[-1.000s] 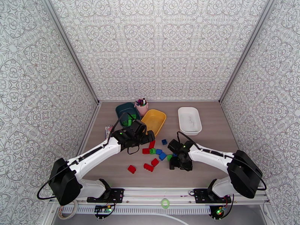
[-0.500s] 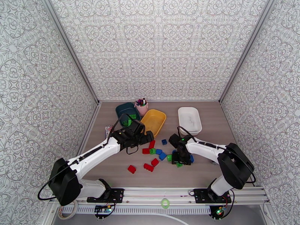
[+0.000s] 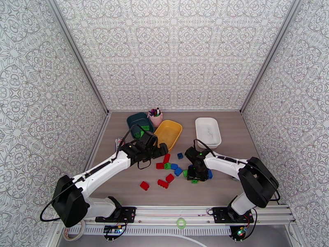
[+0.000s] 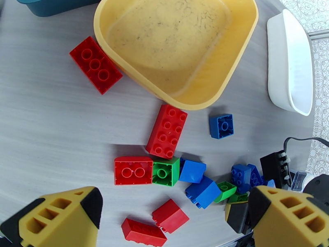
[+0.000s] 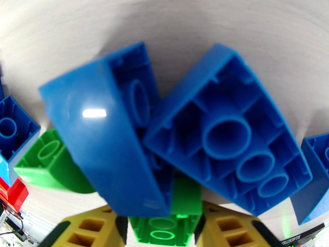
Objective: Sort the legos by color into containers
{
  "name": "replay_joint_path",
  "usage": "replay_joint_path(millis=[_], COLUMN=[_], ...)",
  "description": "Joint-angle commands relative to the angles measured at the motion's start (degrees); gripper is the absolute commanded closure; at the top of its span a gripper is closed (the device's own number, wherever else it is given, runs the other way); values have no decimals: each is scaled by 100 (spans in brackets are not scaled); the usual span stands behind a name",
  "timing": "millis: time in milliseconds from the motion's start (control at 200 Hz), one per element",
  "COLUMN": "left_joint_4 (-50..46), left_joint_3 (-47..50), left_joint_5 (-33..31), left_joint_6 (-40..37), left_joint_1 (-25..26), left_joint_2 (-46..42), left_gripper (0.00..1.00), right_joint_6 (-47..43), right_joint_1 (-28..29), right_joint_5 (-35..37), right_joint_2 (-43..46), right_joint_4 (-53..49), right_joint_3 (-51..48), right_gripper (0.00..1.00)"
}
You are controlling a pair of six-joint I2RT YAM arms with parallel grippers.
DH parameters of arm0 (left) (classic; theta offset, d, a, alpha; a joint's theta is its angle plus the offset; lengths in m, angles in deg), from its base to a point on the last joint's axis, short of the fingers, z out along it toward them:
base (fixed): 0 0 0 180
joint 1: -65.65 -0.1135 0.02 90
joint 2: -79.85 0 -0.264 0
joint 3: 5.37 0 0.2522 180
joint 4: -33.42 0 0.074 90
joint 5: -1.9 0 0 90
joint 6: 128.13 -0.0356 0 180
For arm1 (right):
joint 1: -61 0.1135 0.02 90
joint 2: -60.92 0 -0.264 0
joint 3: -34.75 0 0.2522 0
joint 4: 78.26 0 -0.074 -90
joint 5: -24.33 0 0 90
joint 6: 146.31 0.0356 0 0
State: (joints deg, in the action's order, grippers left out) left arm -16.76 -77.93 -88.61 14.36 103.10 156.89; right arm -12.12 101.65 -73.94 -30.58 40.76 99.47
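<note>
Top view, legos (image 3: 169, 166): loose pile at frame centre on the table (image 3: 123, 190).
Top view, containers: teal tray (image 3: 136, 118), yellow tray (image 3: 178, 127) and white tray (image 3: 202, 121) stand in a row above the pile, presumably so that either arm can reach one.
Top view, left gripper (image 3: 161, 150): hangs between the yellow tray and the pile.
Top view, right gripper (image 3: 195, 175): down in the pile's right edge.
Top view, pink cup (image 3: 155, 118): holds pens and stands between the teal and yellow trays.
Left wrist, left gripper (image 4: 172, 204): fingers spread wide with nothing between them, looking down on red bricks (image 4: 166, 131), likely choosing a target.
Left wrist, yellow tray (image 4: 172, 38): upper centre, bare inside, with one red brick just beside its lower rim.
Left wrist, white tray (image 4: 288, 66): right edge of the frame.
Right wrist, right gripper (image 5: 160, 222): pads lie against both sides of a green brick (image 5: 186, 196) at bottom centre; it looks clenched on it.
Right wrist, blue bricks (image 5: 222, 140): two lean over the green brick with their hollow undersides towards the camera; they crowd the grasp and may be dragged along.
Writing: a printed code can be read on the black strip at the lower right of the right wrist view.
</note>
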Motion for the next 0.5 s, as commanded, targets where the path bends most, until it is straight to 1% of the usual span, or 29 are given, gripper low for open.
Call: replay_joint_path(millis=[0, 80, 260, 380, 495], left_joint_4=[97, 194, 214, 347, 581], left_joint_3=[122, 186, 159, 118, 67], left_joint_5=[196, 394, 595, 856, 1083], left_joint_6=[49, 97, 67, 68, 123], left_joint_1=[-116, -246, -530, -844, -1231], left_joint_2=[-169, -176, -224, -207, -180], left_gripper=[1, 1, 1, 1, 1], right_joint_6=[61, 57, -22, -107, -173], right_joint_1=[-23, -26, -21, -20, -21], right_joint_5=[-113, -122, -212, -482, -854], right_joint_2=[0, 117, 608, 809, 622], right_joint_4=[78, 8, -363, -447, -296], right_joint_3=[-74, -53, 241, 639, 1236], right_gripper=[60, 63, 65, 66, 66])
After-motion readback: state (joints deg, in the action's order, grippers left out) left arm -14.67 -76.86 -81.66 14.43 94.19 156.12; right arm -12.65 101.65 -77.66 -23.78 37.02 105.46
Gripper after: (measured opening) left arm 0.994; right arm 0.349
